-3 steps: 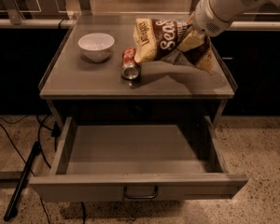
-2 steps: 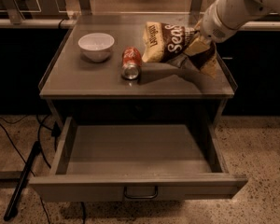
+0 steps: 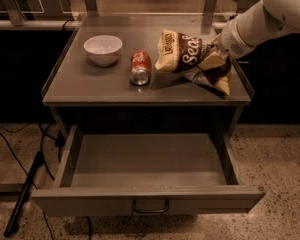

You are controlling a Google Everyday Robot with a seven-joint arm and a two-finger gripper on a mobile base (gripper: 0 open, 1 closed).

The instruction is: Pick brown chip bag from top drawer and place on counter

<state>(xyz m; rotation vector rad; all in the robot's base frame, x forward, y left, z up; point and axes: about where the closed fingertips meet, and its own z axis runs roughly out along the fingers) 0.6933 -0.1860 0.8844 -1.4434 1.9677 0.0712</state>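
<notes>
Placing is underway: the white arm's two-finger gripper [image 3: 215, 59], fingers clamping the right end of the crinkly dark-brown chip bag [image 3: 182, 54], is holding it just over the flat grey desk [image 3: 90, 84], needing a short lowering and release.

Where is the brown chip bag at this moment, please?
In the camera view, the brown chip bag is over the right half of the counter, just right of the red soda can, with the gripper at its right end.

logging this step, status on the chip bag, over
Gripper over counter right rear, shut on brown chip bag. Bag low over counter, red soda can and white bowl left of it. Top drawer open.
</notes>
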